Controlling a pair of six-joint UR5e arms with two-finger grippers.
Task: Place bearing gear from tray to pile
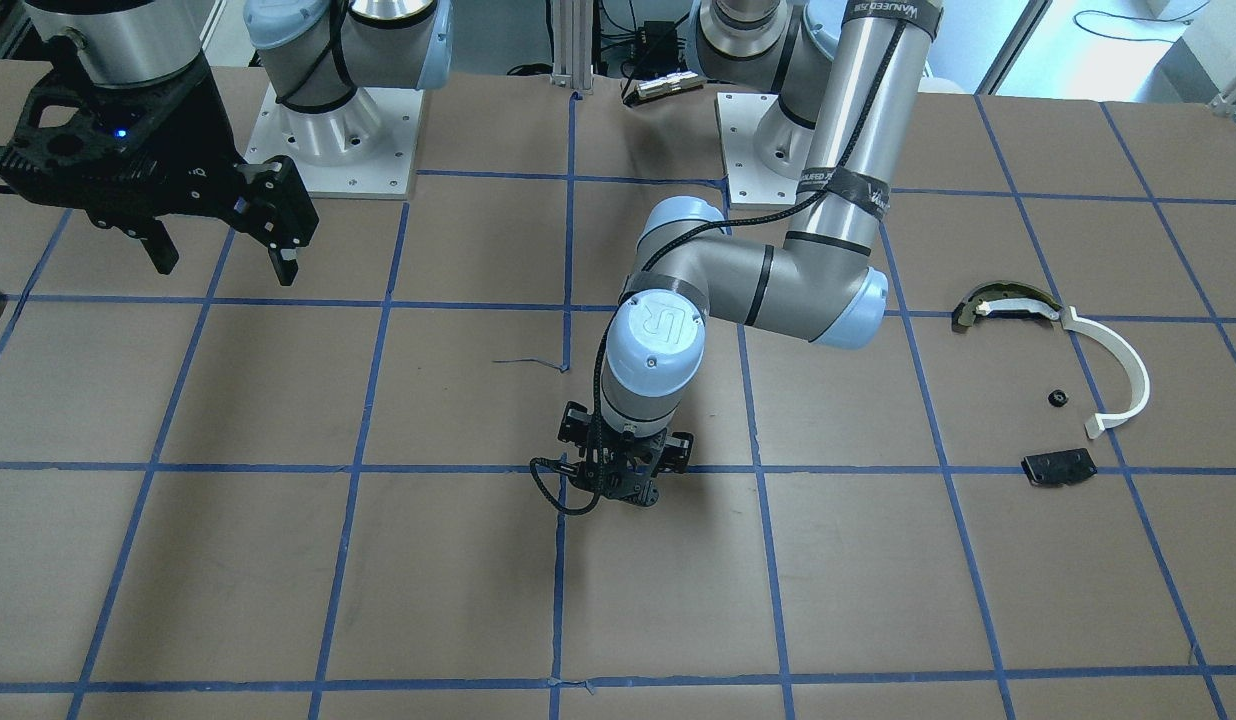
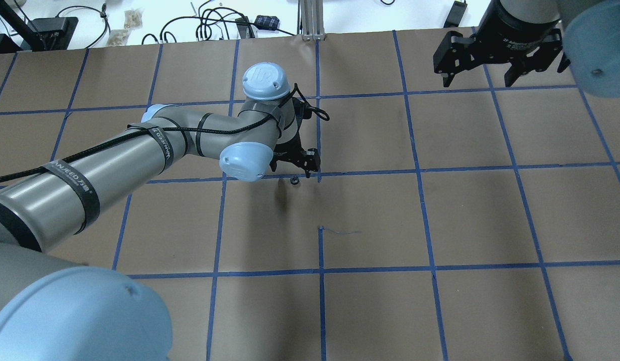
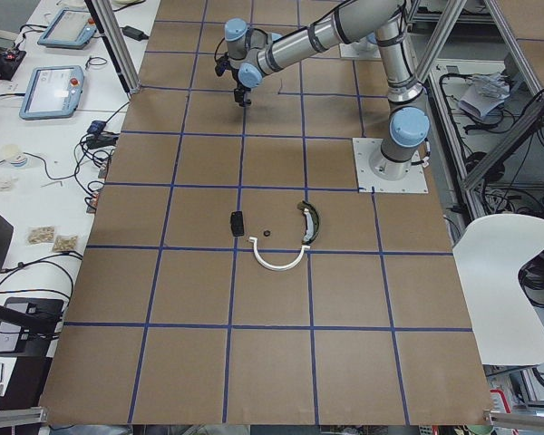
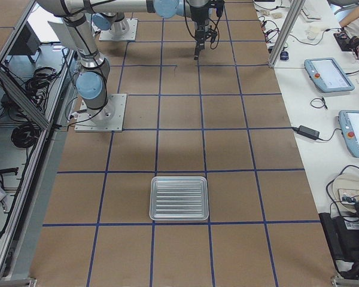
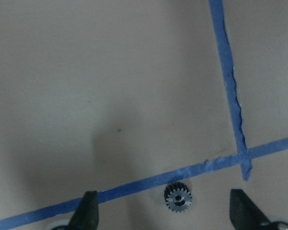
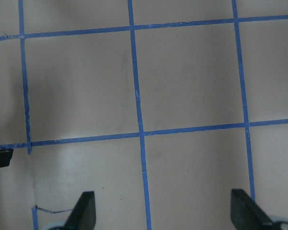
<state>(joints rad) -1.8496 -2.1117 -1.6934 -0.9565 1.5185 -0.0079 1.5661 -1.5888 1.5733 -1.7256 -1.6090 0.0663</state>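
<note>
- Step in hand, as I judge it: picking up the gear (image 5: pixel 178 197), which lies on the table just beside a tape line (image 5: pixel 134 183), well apart from the pile (image 1: pixel 1057 399).
- My left gripper (image 5: pixel 164 212) hangs over it, jaws wide, not touching.
- Next: descend straight and close on the teeth.
- The gear lies flat, bore up; being round, it has no long axis.

I see the bearing gear (image 5: pixel 178 198) lying on the bench (image 2: pixel 370 301) near its middle, just beside a tape line. It sits between the spread fingers of the left gripper (image 5: pixel 163 211) and touches neither. The pile (image 3: pixel 266 232) lies toward the bench end on the robot's left. In it, the curved piece (image 1: pixel 1008 303) is on the robot's side, the arc (image 1: pixel 1133 365) is just beside it toward that end, the plate (image 1: pixel 1058 467) is toward the operators' edge, and a small part (image 1: pixel 1057 398) is between them. The tray (image 4: pixel 179 197) lies toward the opposite end, and the right gripper (image 1: pixel 223 268) hangs above that half
</note>
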